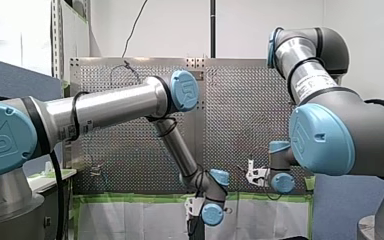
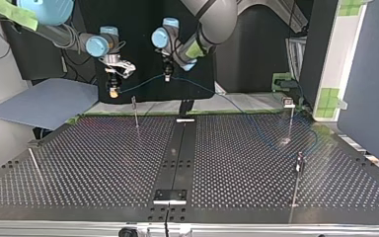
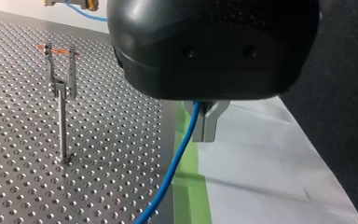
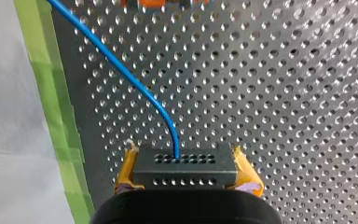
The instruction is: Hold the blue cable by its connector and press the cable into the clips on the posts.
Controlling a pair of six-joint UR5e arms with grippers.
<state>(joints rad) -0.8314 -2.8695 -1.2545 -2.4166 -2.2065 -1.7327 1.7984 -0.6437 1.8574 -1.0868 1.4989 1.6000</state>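
Top view: hovering near table (image 2: 79,163) edge. Clamping connector (image 4: 186,164) with right gripper (image 4: 186,173), pinching blue cable (image 3: 179,149) with left gripper (image 3: 205,125).

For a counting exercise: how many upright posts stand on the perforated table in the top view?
4: far-left post, near-left post, far-right post, near-right post. Others may be hidden.

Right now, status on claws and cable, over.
Right claw shut on black connector. Left claw shut on blue cable. Clip post beside it empty. No obstruction seen.
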